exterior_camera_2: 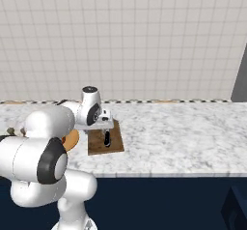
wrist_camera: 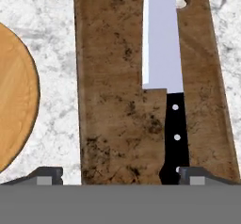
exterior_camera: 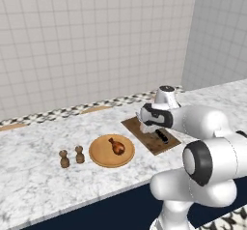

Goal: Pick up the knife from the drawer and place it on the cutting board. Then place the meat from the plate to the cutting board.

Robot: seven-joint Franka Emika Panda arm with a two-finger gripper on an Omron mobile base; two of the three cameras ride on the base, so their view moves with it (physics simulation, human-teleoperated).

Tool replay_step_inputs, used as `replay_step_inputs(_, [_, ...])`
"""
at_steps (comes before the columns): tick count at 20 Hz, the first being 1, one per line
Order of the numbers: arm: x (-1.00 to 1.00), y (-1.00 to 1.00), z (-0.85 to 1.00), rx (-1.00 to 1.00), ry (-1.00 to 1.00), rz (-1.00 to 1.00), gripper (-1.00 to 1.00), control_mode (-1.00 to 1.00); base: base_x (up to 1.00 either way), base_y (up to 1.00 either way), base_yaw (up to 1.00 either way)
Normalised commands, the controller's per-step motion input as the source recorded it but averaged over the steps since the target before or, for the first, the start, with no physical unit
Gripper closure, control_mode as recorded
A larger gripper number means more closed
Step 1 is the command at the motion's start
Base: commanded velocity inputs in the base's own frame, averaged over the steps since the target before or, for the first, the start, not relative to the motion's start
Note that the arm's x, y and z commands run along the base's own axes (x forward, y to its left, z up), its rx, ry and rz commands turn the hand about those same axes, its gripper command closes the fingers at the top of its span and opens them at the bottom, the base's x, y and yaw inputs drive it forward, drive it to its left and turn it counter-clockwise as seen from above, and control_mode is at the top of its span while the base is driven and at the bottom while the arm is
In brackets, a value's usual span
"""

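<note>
Knife flat on cutting board, lengthwise near one long edge, black handle toward camera; first step judged done. Gripper above board, jaws apart, nothing held, one tip beside handle end. Meat on plate, just beside board on counter; short transfer expected. No brands, labels or writing legible.

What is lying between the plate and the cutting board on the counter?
Nothing: the hand view shows only a bare strip of marble counter between the plate and the cutting board. They do not touch. The knife lies on the board.
</note>
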Motion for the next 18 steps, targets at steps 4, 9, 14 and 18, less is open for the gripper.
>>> replay_step_inputs(4, [-0.17,0.98,0.1,0.0,0.0,-0.02,-1.0,-1.0,0.0,0.0,0.0])
replay_step_inputs(9, [-0.1,1.0,0.0,0.0,0.01,-0.05,-1.0,-1.0,0.0,0.0,0.0])
replay_step_inputs(14, [0.0,0.97,-0.01,0.0,0.05,-0.02,-1.0,-1.0,0.0,0.0,0.0])
replay_step_inputs(18, [0.05,0.58,-0.01,0.0,0.03,0.0,-1.0,-1.0,0.0,0.0,0.0])
